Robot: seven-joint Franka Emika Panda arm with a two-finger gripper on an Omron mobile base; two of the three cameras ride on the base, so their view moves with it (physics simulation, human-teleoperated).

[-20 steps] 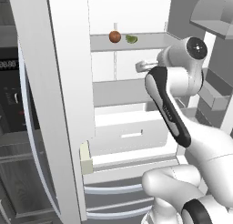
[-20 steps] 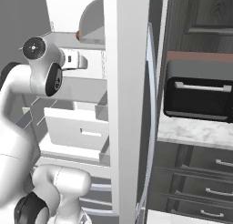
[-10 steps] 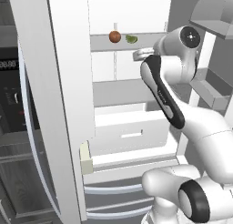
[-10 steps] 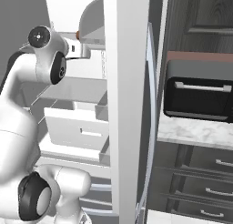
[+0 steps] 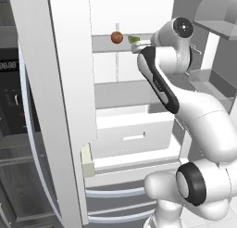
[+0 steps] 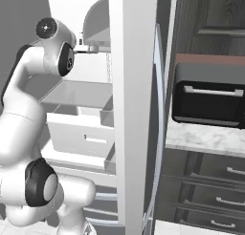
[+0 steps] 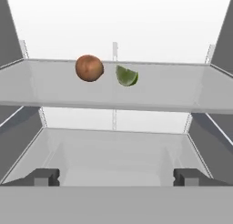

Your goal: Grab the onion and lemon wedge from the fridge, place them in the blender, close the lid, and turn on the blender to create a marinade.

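The onion (image 7: 89, 68) is reddish-brown; the lemon wedge (image 7: 127, 76) is yellow-green with a darker green rind. The fridge (image 5: 69, 106) is white, with pale grey shelves (image 7: 113, 89) and white drawers (image 5: 134, 136). The oven (image 6: 208, 102) is black with a grey handle, on a white-grey marbled counter (image 6: 206, 138).

Black built-in oven with digital display (image 5: 11, 97) at 9 o'clock, behind open door. Black toaster oven with silver bar handle (image 6: 208, 102) at 3 o'clock on white marble counter (image 6: 206, 139); dark drawers with metal pulls (image 6: 215, 191) beneath, dark wood cabinet (image 6: 210, 19) above.
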